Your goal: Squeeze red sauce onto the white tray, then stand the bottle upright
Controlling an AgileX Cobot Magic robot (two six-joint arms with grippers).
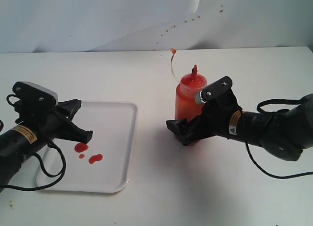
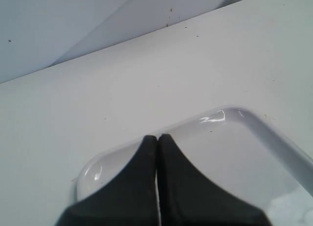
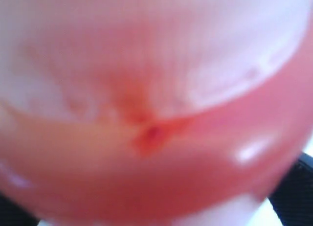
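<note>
The bottle [image 1: 188, 96] stands upright on the table right of the white tray [image 1: 117, 138], its nozzle pointing up and its thin cap strap curling off to the left. My right gripper [image 1: 185, 132] is open at the bottle's lower part. In the right wrist view the blurred orange-red bottle [image 3: 156, 89] fills the picture, with a dark finger [image 3: 299, 187] showing at the edge. Three blobs of red sauce [image 1: 81, 147] lie on the tray's left half. My left gripper [image 1: 85, 132] [image 2: 157, 137] hovers over the tray [image 2: 220, 116], shut and holding nothing.
Small red specks [image 1: 186, 20] dot the white backdrop behind the bottle. A black cable [image 1: 274, 103] loops by the right arm and another [image 1: 54, 162] hangs under the left arm over the tray's near left corner.
</note>
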